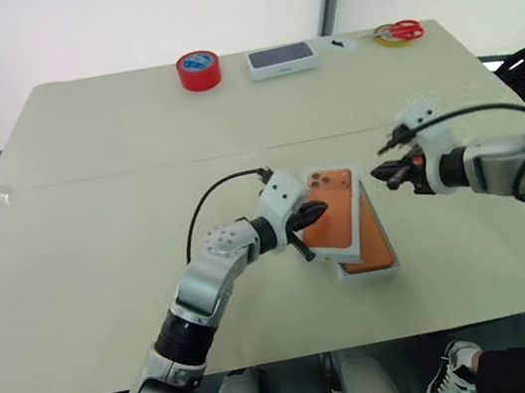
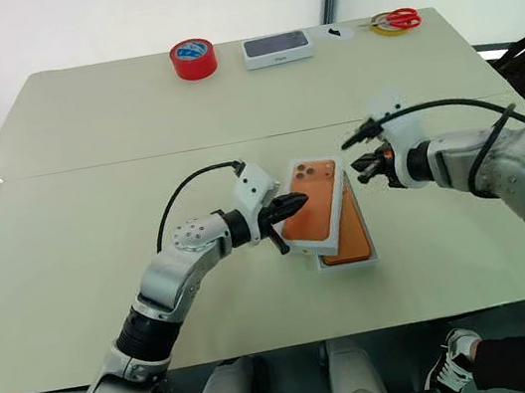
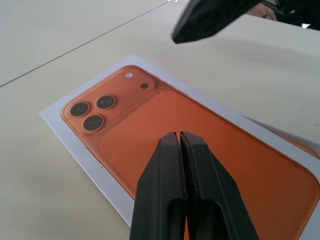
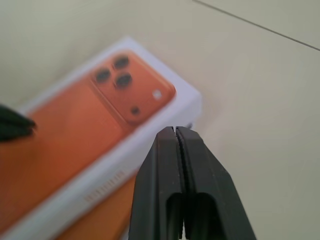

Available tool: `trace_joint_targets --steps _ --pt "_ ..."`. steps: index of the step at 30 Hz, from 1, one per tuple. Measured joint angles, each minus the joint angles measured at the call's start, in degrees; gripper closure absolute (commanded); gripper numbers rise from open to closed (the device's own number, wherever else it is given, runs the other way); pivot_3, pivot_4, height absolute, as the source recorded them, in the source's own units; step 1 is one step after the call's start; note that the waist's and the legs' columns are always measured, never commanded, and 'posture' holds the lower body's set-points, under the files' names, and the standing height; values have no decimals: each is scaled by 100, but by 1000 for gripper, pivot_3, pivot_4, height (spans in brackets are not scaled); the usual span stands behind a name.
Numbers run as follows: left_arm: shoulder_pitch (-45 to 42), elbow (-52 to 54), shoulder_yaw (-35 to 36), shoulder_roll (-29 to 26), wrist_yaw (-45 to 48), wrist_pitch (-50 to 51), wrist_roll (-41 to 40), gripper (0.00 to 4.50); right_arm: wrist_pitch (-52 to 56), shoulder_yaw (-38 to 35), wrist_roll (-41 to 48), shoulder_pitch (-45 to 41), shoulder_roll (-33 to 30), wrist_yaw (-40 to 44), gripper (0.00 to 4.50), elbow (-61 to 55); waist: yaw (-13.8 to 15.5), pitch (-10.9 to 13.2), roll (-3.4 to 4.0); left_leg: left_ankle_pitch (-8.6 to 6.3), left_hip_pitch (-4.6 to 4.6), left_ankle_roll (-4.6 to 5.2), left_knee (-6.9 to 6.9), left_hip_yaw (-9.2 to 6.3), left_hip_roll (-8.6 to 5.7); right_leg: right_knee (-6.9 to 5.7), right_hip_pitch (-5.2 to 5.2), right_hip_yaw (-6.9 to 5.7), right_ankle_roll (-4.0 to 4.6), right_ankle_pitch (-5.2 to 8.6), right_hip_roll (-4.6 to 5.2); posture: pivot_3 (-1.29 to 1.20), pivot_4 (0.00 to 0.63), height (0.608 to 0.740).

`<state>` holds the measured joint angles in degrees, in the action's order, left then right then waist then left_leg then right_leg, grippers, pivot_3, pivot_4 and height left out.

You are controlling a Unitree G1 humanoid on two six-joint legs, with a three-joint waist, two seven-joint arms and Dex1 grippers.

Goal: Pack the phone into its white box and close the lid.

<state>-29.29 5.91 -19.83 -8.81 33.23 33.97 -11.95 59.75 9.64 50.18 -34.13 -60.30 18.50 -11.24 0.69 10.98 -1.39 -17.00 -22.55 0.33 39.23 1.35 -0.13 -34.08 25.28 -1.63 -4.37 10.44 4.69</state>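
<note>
Left gripper (image 1: 312, 214) is seen with fingers clenched, empty, tips over the lid (image 1: 333, 215) at its left edge. Lid, orange phone picture up, lies skewed on the white box (image 1: 383, 263), not seated. Phone (image 1: 375, 236) is seen in the box, partly covered. Right gripper (image 1: 381, 175), fingers clenched on nothing, hovers just right of the lid's far corner. Red tape roll (image 1: 198, 70) sits at the counter's (image 1: 97, 234) far edge.

lid (image 1: 333, 207) lies askew over phone (image 1: 378, 238) in white box (image 1: 368, 271).
</note>
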Motion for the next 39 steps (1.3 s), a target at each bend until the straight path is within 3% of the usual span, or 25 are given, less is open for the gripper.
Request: trace_joint_targets --steps 10,16,22,39 --pt "55 200 952 -666 -331 764 -103 4396 -555 335 -1776 358 -51 1013 4470 -239 4 0 0 0 1 0 1 1 -1 1 -2 1 -2 -2 2 0 150 732" --pt "14 17 491 -859 -85 965 -3 4396 -559 363 -2249 421 332 1271 4470 -299 6 0 0 0 1 -1 2 2 -6 3 -5 2 -4 -3 7 0 150 732" --pt "-124 -271 77 -646 137 967 44 4396 -513 363 -2494 459 547 1498 4470 -503 10 0 0 0 2 -1 2 -1 -5 -2 -4 0 -1 -2 6 0 150 732" --pt "-252 -30 -329 -333 727 1024 -62 4396 -225 -199 -2689 1221 56 2247 4470 -1100 9 0 -1 0 4 -1 5 0 -6 -2 -6 1 8 3 7 0 150 732"
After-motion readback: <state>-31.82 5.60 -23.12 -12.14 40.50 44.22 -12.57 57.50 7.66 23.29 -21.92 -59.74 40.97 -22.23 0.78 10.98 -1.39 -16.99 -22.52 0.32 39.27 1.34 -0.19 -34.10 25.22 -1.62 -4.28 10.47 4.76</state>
